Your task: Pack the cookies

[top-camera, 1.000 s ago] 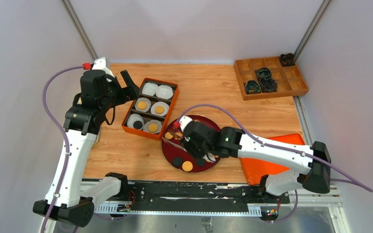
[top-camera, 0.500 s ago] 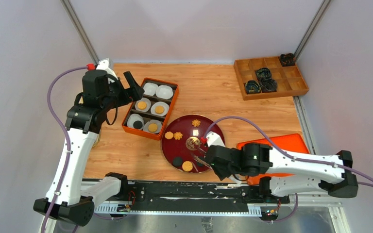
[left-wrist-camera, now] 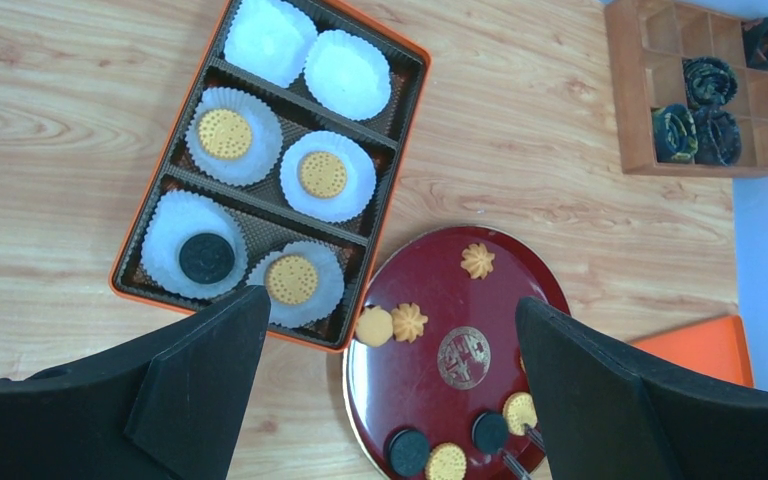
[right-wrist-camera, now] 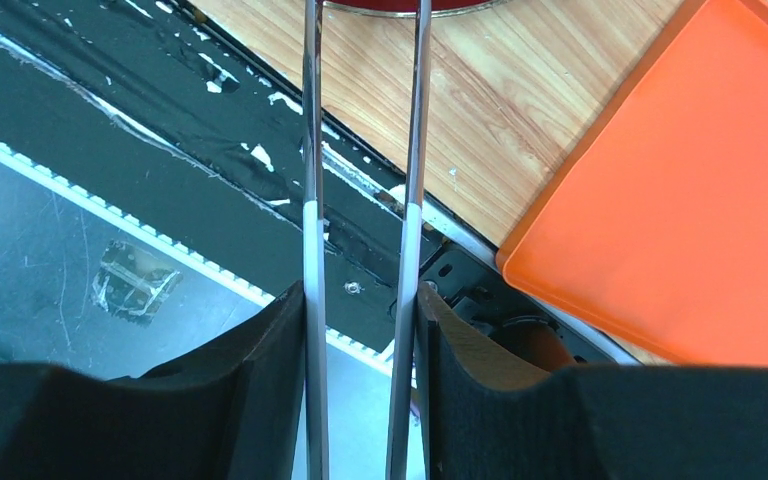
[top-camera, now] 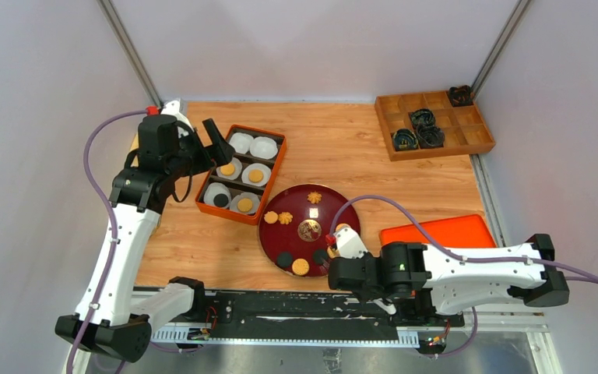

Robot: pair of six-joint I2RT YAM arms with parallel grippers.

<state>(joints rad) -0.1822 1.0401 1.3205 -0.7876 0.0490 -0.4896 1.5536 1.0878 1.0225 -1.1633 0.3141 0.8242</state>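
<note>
Cookies lie on a dark red plate [top-camera: 300, 209]: two flower-shaped ones [left-wrist-camera: 477, 260] [left-wrist-camera: 409, 322], a round golden one [left-wrist-camera: 374, 326], and black [left-wrist-camera: 408, 452] and golden [left-wrist-camera: 446, 462] ones near its front rim. The orange box [top-camera: 279, 165] holds white paper cups; three carry golden cookies [left-wrist-camera: 224, 133] and one a black cookie [left-wrist-camera: 206, 257]. My left gripper [left-wrist-camera: 390, 300] hangs open, high over the box's left side. Low at the table's near edge, my right gripper [right-wrist-camera: 360, 295] is shut on metal tongs [right-wrist-camera: 312, 150]. Their tips reach the plate's front right by a golden cookie [left-wrist-camera: 519, 412].
A wooden compartment tray [top-camera: 467, 140] with black coiled rings stands at the back right. An orange lid [top-camera: 436, 234] lies flat right of the plate. The black base rail [top-camera: 280, 304] runs along the near edge under my right wrist.
My right arm has pulled back from over the plate toward the near edge, so the tongs now reach only the front right rim. The left arm has shifted slightly right.
</note>
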